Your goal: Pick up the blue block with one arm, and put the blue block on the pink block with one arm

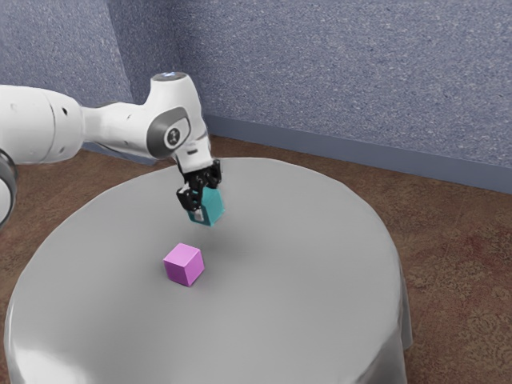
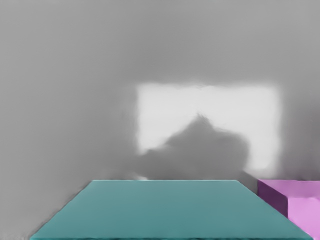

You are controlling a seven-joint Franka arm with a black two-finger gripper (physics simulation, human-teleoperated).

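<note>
The blue block (image 1: pixel 211 207), a teal cube, hangs in the air above the round grey table (image 1: pixel 320 272), held tilted between the black fingers of my gripper (image 1: pixel 203 203), which is shut on it. The pink block (image 1: pixel 184 264) sits on the table below the held block and slightly toward the exterior view's left and front. In the wrist view the blue block (image 2: pixel 170 210) lies large just under my hand, with a corner of the pink block (image 2: pixel 295 205) beside it on the cloth.
The table is covered with a grey cloth that drapes over its edge (image 1: pixel 400 320). Brown floor (image 1: pixel 456 232) and a blue-grey wall (image 1: pixel 360 72) surround it. My hand's shadow falls on a bright patch of cloth (image 2: pixel 210 135).
</note>
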